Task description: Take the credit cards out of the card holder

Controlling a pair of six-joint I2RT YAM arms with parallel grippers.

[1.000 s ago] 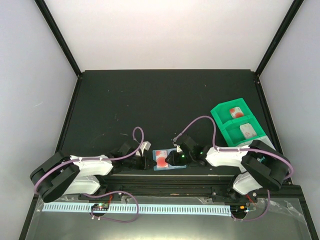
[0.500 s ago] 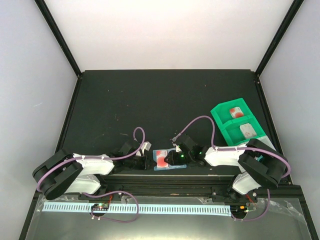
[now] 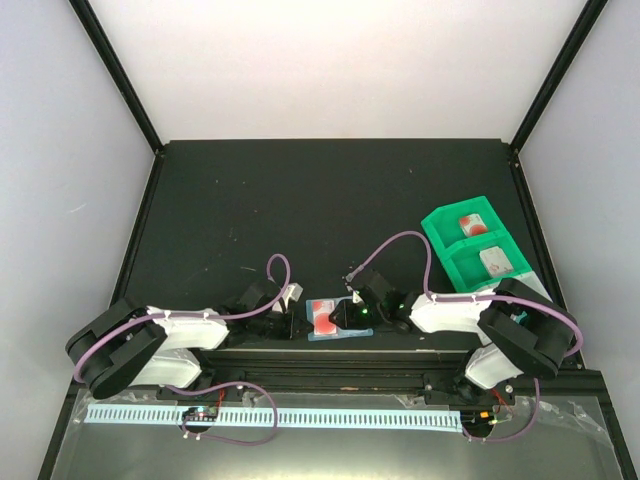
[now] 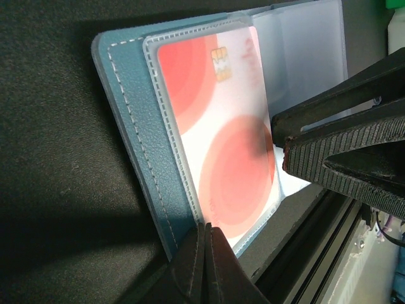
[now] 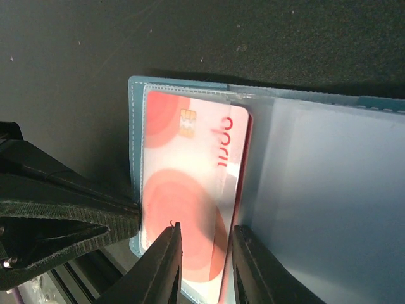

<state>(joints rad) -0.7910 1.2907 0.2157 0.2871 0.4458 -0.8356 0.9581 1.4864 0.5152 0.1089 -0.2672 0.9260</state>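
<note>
1. Top external view: the card holder [image 3: 318, 334] lies open at the near edge of the black worktop [image 3: 330, 200], just beside the front rail [image 3: 330, 358]. It sits between the two hands, and the worktop stretches well behind it to the back wall.
2. The left hand [image 4: 204, 250] comes in from the holder's left. Its fingers are pressed to a thin seam at the holder's left edge, seemingly pinching the cover.
3. The right hand [image 5: 204, 237] comes in from the right, fingers a narrow gap apart over the rail-side end of the red-and-white card [image 5: 190, 190]. I cannot tell whether they press on it.
4. That card is tucked in the holder's left panel under a clear sleeve [image 4: 304, 57].
5. The green compartment tray [image 3: 438, 222] stands well apart, near the worktop's right edge. A white card with a red blotch [image 3: 468, 224] lies in its far compartment and a pale grey card [image 3: 495, 261] in the nearer one.
6. The holder's cover is grained blue with pale stitching along rounded corners. The sleeve is glossy and see-through. The hands' fingers are black with ribbed pads.
</note>
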